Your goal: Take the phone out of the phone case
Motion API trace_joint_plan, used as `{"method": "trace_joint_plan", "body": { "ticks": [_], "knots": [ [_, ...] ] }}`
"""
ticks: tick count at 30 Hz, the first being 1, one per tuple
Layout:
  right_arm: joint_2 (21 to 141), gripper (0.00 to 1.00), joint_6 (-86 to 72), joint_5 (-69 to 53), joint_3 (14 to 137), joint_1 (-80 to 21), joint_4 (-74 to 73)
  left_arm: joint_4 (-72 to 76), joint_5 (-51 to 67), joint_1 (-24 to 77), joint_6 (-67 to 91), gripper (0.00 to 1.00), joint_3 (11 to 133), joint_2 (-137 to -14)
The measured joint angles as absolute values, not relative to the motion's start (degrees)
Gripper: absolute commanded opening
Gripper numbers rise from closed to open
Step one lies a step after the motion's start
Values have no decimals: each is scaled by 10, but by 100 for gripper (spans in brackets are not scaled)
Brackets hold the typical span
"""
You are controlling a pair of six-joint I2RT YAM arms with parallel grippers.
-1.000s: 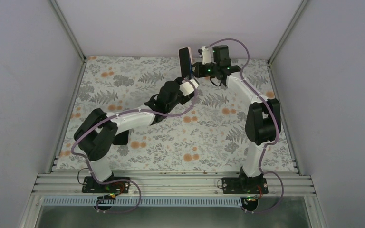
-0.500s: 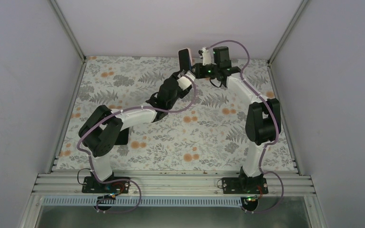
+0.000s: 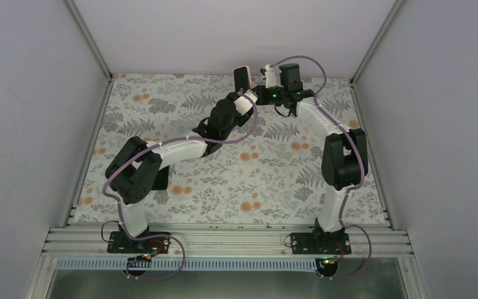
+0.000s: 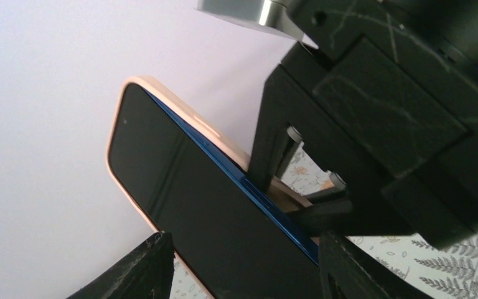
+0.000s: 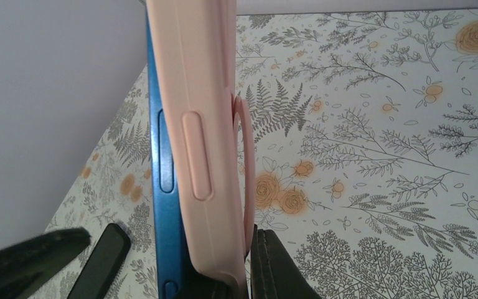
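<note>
The phone (image 3: 241, 77), blue-edged with a dark screen, is held upright above the far end of the table in its pink phone case (image 3: 247, 67). My right gripper (image 3: 258, 93) is shut on the case's lower edge. In the right wrist view the case (image 5: 199, 124) bulges away from the phone's blue side (image 5: 165, 187), above my right gripper (image 5: 249, 283). My left gripper (image 3: 239, 101) stands open just below the phone. In the left wrist view the phone's screen (image 4: 211, 218) lies between my left gripper's (image 4: 246, 268) spread fingers (image 4: 140, 271), and the case's rim (image 4: 180, 106) shows along its edges.
The floral tablecloth (image 3: 274, 180) covers the table. White walls close in the back and both sides, with metal posts at the far corners (image 3: 109, 76). The two arms meet near the back wall. A pink ring (image 5: 247, 162) sticks out from the case's back.
My left arm has reached farther back and up, bringing its fingers around the phone's lower part. The right arm has tipped the phone slightly. The left jaws have narrowed a little.
</note>
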State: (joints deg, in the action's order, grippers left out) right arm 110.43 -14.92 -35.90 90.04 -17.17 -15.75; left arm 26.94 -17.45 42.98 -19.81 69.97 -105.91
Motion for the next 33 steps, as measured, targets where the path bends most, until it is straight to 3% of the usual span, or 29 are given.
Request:
{"method": "trace_joint_plan", "body": {
  "ticks": [18, 33],
  "knots": [
    [1104, 4, -157, -359, 902, -172, -146, 248, -163, 432, -182, 58, 700, -1062],
    [1086, 4, -165, -337, 872, -166, -105, 251, -253, 449, -173, 57, 739, -1108]
  ]
}}
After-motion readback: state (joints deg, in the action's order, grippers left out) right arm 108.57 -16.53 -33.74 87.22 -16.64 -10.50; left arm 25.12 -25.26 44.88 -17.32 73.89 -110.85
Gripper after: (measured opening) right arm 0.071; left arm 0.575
